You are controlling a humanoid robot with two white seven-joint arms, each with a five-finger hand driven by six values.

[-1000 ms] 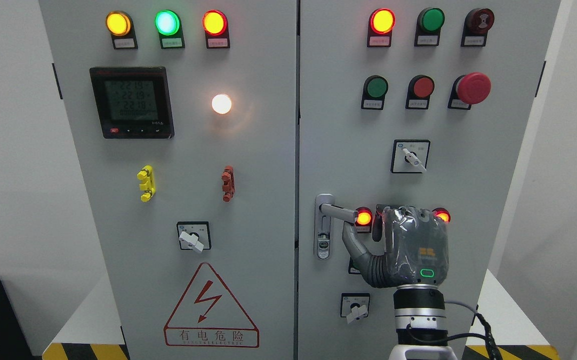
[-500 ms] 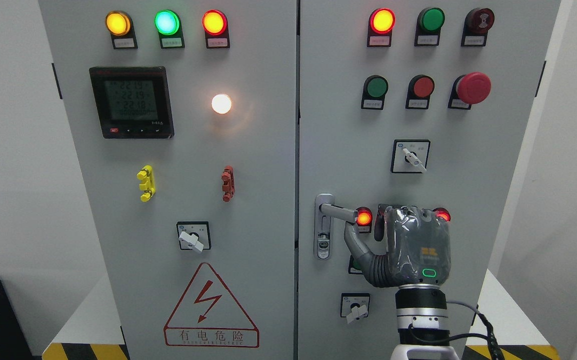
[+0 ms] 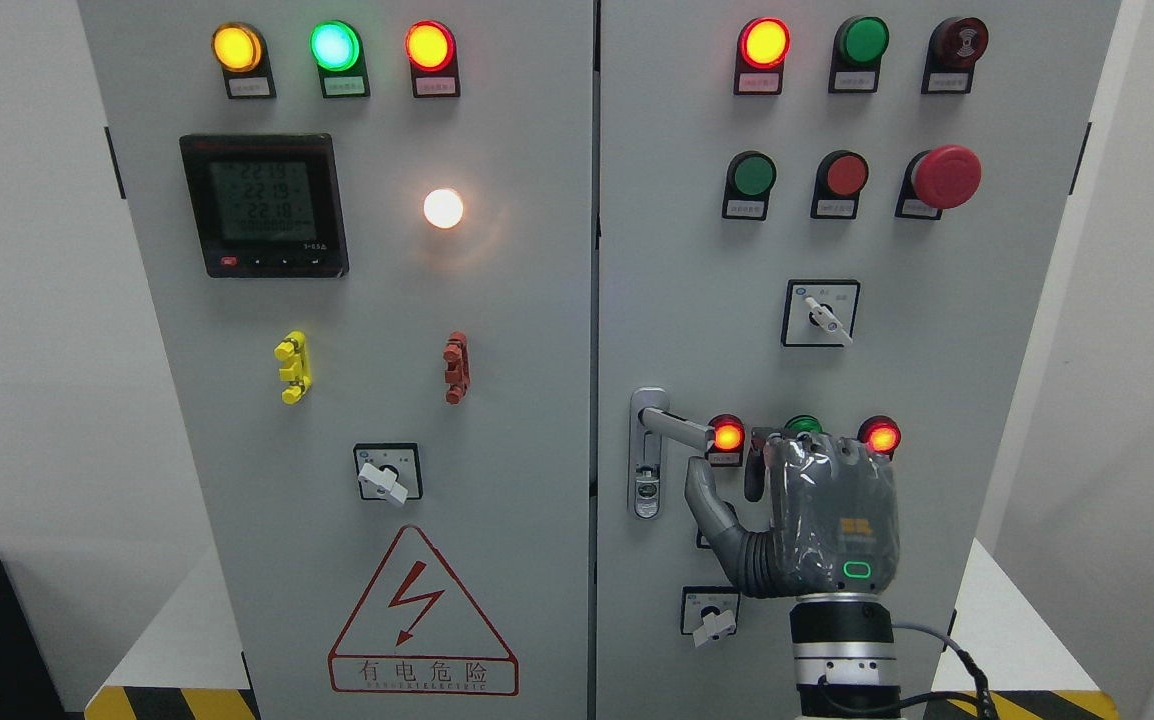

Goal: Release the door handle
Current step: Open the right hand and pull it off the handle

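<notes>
The silver door handle sticks out to the right from its lock plate on the right cabinet door. My right hand comes up from the bottom edge, with its grey back facing me, below and to the right of the lever's end. The thumb points up-left just under the lever tip, with a small gap between them. The other fingers bend loosely toward the panel and hold nothing. My left arm is out of view.
A red lamp, a green lamp and another red lamp sit just above the hand. A rotary switch lies below the thumb. The left door carries a meter and a warning sign.
My right hand has dropped slightly, uncovering the green lamp. The thumb has sunk away from the lever's tip. The handle itself has not moved.
</notes>
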